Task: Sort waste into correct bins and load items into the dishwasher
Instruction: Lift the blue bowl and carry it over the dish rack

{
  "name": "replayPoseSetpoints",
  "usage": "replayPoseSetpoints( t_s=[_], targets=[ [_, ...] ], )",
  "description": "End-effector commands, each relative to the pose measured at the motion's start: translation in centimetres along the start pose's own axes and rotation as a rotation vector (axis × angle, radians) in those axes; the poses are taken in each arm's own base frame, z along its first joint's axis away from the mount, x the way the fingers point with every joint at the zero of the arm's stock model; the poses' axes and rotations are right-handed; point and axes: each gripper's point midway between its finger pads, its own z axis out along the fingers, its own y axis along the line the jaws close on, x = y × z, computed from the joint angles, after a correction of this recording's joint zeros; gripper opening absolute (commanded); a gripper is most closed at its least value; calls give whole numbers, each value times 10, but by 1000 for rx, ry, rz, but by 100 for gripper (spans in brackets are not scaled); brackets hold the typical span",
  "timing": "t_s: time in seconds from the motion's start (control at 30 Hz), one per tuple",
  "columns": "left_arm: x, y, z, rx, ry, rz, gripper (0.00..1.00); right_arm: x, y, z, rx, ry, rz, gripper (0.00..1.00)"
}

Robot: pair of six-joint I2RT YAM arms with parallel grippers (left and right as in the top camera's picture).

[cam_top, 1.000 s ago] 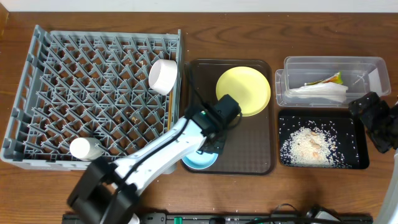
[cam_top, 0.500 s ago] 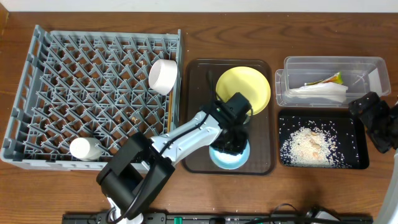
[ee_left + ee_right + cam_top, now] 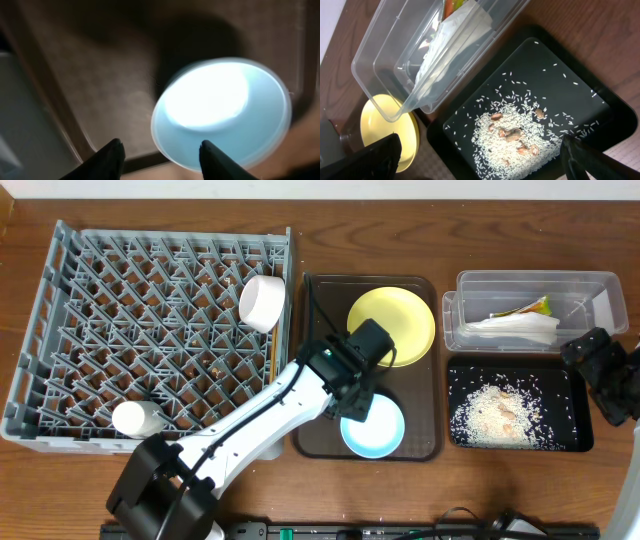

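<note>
The light blue bowl [image 3: 375,428] [image 3: 222,110] sits upright at the front right of the dark brown tray [image 3: 420,435]. My left gripper [image 3: 354,406] [image 3: 160,149] is open just at the bowl's left rim, gripping nothing. The yellow plate [image 3: 392,326] [image 3: 395,132] lies at the tray's back. A white bowl [image 3: 263,302] rests on its side in the grey dish rack [image 3: 60,330], with chopsticks [image 3: 272,366] at the rack's right edge. My right gripper [image 3: 590,360] [image 3: 480,142] is wide open beside the black tray [image 3: 575,435] [image 3: 570,65] of rice [image 3: 495,412] [image 3: 512,137].
The clear tub [image 3: 600,285] [image 3: 385,70] at the back right holds a white napkin [image 3: 515,328] [image 3: 447,47] and a green-yellow wrapper [image 3: 535,306]. Another white vessel [image 3: 140,418] lies near the middle of the rack's front edge. The left arm stretches across the rack's front right corner.
The left gripper carried the blue bowl rightward along the tray's front, then opened and drew back to the left of it. The right arm stayed still.
</note>
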Motion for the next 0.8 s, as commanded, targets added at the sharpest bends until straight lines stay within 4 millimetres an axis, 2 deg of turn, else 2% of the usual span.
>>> replayPoseSetpoints(
  t_s=[0.0, 0.1, 0.17, 0.27, 0.33, 0.4, 0.53, 0.7, 0.77],
  targets=[
    [8, 25, 24, -116, 24, -20, 58, -1, 2, -3, -10, -10, -11, 99],
    [14, 29, 44, -131, 59, -20, 61, -1, 2, -3, -10, -10, -11, 99],
    [18, 23, 54, -100, 93, -1, 60, -1, 2, -3, -11, -10, -11, 99],
    [23, 2, 66, 14, 148, 36, 48, -1, 2, -3, -11, -10, -11, 99],
    [22, -2, 71, 36, 154, 35, 41, -1, 2, -3, -10, -10, -11, 99],
    [20, -3, 72, 40, 146, 36, 33, -1, 2, -3, -10, -9, -11, 99],
    [20, -4, 72, 41, 143, 36, 8, -1, 2, -3, -10, -10, -11, 99],
    [18, -3, 69, 36, 137, 36, 7, -1, 2, -3, -10, -10, -11, 99],
    [11, 5, 57, -11, 103, 39, 7, -1, 2, -3, -10, -9, -11, 99]
  ],
)
